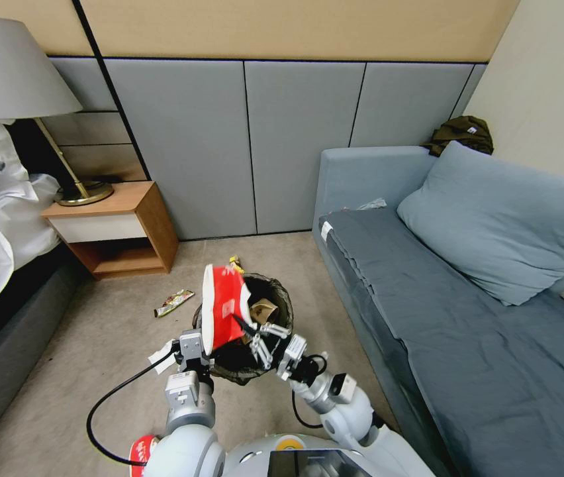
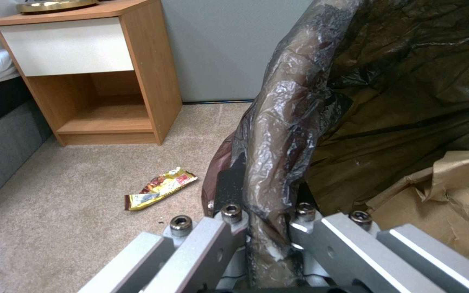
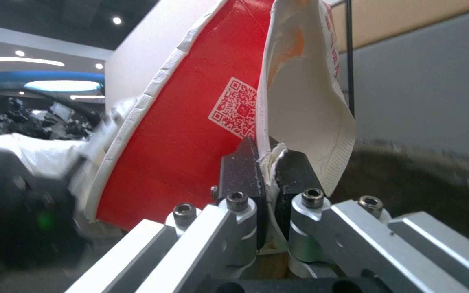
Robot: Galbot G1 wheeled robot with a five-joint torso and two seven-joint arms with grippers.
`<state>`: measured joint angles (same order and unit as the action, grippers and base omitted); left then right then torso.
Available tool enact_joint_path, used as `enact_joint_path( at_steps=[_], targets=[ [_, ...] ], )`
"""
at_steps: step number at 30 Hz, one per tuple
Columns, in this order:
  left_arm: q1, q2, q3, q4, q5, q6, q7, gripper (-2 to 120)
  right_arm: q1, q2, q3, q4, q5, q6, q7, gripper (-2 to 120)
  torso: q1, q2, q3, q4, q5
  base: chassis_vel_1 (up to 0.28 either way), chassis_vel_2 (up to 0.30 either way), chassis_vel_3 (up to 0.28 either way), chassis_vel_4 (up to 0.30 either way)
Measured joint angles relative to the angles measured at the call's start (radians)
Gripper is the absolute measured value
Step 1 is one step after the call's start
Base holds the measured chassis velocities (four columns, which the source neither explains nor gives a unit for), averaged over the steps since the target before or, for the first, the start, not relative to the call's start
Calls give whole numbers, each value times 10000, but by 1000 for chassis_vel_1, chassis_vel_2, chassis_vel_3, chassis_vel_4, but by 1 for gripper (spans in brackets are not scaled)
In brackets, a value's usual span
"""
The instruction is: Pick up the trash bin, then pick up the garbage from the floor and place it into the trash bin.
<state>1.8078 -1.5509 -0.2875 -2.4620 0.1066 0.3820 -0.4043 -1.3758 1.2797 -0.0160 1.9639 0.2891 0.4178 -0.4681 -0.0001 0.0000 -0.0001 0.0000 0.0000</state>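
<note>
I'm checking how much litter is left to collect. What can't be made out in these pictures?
- Head view: the trash bin's bottom, hidden by the red-and-white wrapper held by the right gripper.
- Head view: the yellow piece behind the bin, partly hidden by the wrapper.
- Left wrist view: the bin's wall, covered by the black liner clamped in the left gripper.

In the right wrist view, the right gripper [image 3: 264,162] has its two dark fingers [image 3: 238,171] pinched on the white edge of a crumpled red-and-white wrapper [image 3: 191,122] printed with a QR code, its red face standing upright before a grey wall panel [image 3: 419,81].
</note>
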Motion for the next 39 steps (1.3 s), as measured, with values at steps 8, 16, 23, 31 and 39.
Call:
enact_joint_path(
  at_steps=[8, 16, 23, 31, 39],
  targets=[
    [0, 0, 0, 0, 0, 0, 0, 0, 372, 159, 87, -812, 128, -33, 495, 0, 0, 0, 0, 0, 0, 0, 0, 0, 0],
    [0, 0, 1, 0, 0, 0, 0, 0, 572, 225, 161, -1246, 179, -70, 729, 0, 0, 0, 0, 0, 0, 0, 0, 0, 0],
    [0, 0, 1, 0, 0, 0, 0, 0, 643, 223, 274, -1308, 232, -88, 798, 0, 0, 0, 0, 0, 0, 0, 0, 0, 0],
    [0, 0, 0, 0, 0, 0, 0, 0, 643, 219, 325, -1437, 88, -328, 1033, 15, 1, 0, 0, 0, 0, 0, 0, 0, 0],
    [0, 0, 1, 0, 0, 0, 1, 0, 588, 217, 324, -1443, -36, -332, 1059, 39, 0, 0, 0, 0, 0, 0, 0, 0, 0]
  ],
)
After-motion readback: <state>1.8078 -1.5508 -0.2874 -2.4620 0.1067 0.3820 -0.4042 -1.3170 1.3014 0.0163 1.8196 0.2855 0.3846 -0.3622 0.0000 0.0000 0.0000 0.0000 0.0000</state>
